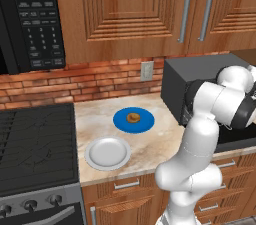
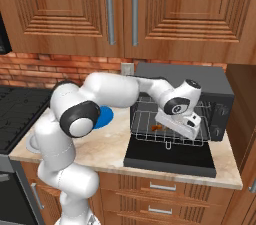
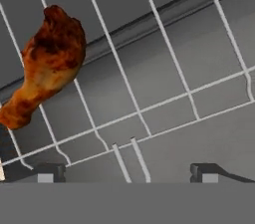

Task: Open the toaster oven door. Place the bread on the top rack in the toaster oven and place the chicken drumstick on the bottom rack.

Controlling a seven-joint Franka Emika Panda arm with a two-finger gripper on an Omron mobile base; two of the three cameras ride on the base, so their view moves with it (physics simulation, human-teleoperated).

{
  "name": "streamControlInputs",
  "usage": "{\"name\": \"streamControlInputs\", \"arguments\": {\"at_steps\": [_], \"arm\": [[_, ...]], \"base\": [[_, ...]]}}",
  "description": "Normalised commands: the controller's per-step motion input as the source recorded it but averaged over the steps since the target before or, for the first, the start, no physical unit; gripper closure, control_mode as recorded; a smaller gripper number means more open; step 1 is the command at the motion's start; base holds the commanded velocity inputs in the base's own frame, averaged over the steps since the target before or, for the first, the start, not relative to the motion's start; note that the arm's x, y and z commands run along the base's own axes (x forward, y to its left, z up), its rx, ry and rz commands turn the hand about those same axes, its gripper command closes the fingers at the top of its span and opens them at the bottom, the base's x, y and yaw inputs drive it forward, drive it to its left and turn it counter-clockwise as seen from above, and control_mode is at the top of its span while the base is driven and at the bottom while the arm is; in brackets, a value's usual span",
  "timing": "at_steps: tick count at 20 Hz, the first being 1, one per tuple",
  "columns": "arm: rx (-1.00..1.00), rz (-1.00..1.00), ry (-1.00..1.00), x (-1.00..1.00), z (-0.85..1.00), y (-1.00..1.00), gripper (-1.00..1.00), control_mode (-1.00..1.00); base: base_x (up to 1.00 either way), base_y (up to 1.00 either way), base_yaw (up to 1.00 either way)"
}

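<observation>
Gripper [image 3: 127, 172] released, empty; we note arm reaching into toaster oven [image 2: 220, 94], chicken drumstick [image 3: 47, 63] lying on rack [image 3: 164, 103]

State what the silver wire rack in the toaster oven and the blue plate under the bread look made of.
Silver wire rack: looks like bare metal wire, thin pale rods crossing in a grid, matte grey sheen. Blue round plate: likely glazed ceramic or plastic; uniform saturated blue, smooth flat surface, no visible texture, so the look leaves it open.

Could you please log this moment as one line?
door: open | chicken drumstick: on rack | gripper: open, empty | bread: on blue plate
</observation>
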Motion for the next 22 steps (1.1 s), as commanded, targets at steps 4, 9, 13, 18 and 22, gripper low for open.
{"name": "streamControlInputs", "arguments": {"at_steps": [4, 9, 13, 18, 22], "arm": [[-0.04, 0.18, 0.00, -0.22, -0.21, 0.25, -1.00, -1.00], [0.00, 0.12, -0.02, -0.23, -0.22, 0.14, -1.00, -1.00], [-0.05, 0.08, -0.01, -0.18, -0.25, 0.13, -1.00, -1.00], [-0.08, 0.14, 0.00, -0.08, -0.15, 0.21, -1.00, -1.00], [-0.01, 0.13, -0.05, -0.07, -0.01, 0.24, -1.00, -1.00]], "base": [[0.00, 0.00, 0.00], [0.00, 0.00, 0.00], [0.00, 0.00, 0.00], [0.00, 0.00, 0.00], [0.00, 0.00, 0.00]]}}
